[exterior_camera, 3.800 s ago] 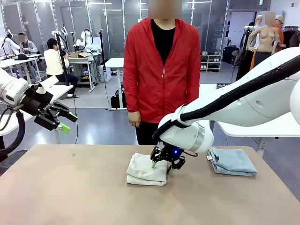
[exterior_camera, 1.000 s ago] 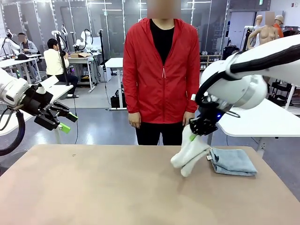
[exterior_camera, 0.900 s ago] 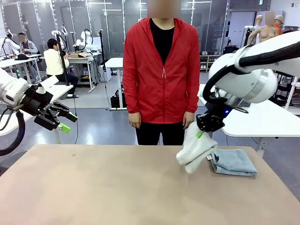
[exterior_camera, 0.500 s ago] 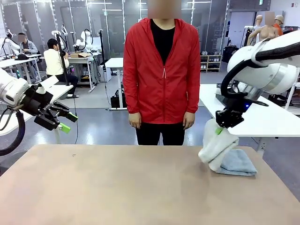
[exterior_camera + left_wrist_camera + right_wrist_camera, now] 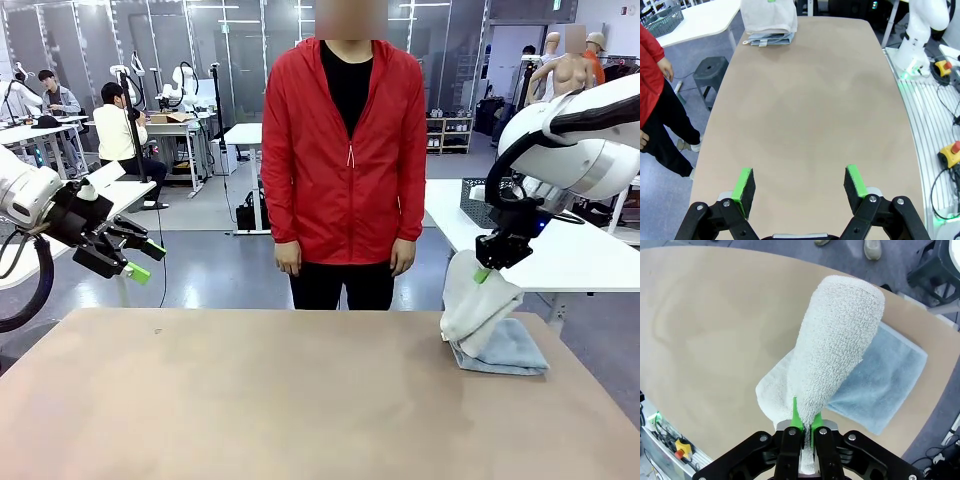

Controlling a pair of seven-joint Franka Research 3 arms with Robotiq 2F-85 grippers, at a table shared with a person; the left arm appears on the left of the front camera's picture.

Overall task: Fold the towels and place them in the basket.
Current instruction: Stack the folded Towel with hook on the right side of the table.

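- A tan table (image 5: 250, 400) is filling the foreground of a large workshop, with white desks and other people sitting at work farther back on the left.
- A person in a red jacket (image 5: 345, 150) is standing at the far edge of the table, arms hanging down, hands touching nothing.
- The right gripper (image 5: 487, 268) is hanging above the table's right end, its jaws pressed together on the top fold of the cream-white towel (image 5: 475, 305) — the cloth is dangling from the pinch in a thick folded bundle.
- In the right wrist view the green pads (image 5: 795, 416) are squeezing the towel's edge tightly, and the rest of the cream-white towel (image 5: 832, 350) is drooping away from the right gripper (image 5: 802, 427) toward the table.
- The light blue towel (image 5: 505, 350) is lying folded flat on the table directly under the hanging bundle; the cream-white towel's lower end seems to be brushing its top, though contact is hard to judge from these angles.
- In the right wrist view the light blue towel (image 5: 885, 385) is showing beside and beneath the cream one, near the table's edge.
- The basket (image 5: 480, 205) is sitting on the white side table behind the right arm, mostly hidden by it; the left wrist view is also catching the basket (image 5: 662, 20) there, well apart from both towels.
- The left gripper (image 5: 125, 255) is hovering off the table's left edge with its jaws spread wide and nothing between them — the left wrist view is showing its green pads (image 5: 745, 185) far apart above bare tabletop.
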